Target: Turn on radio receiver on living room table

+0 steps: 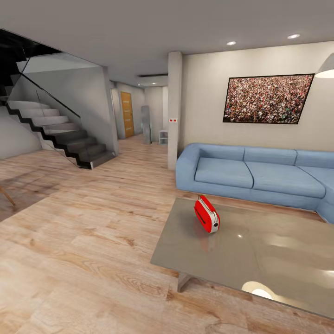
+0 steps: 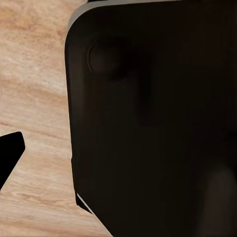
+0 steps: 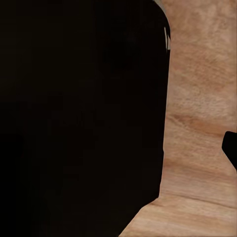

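Standing near table left edge: radio receiver; wood floor alongside. Hand states: cannot tell.

A long blue sofa stands below a framed crowd picture, a dark staircase rises across the wood floor, and an orange door closes the hallway.

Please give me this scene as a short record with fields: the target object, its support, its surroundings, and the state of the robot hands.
target: radio receiver, red with a silver band, standing upright
support: table, glossy grey top; radio near its far left corner
behind table: blue sofa under a crowd picture
left of room: staircase, wood floor
hands: open or shut cannot be told; wrist views show a dark body over the floor
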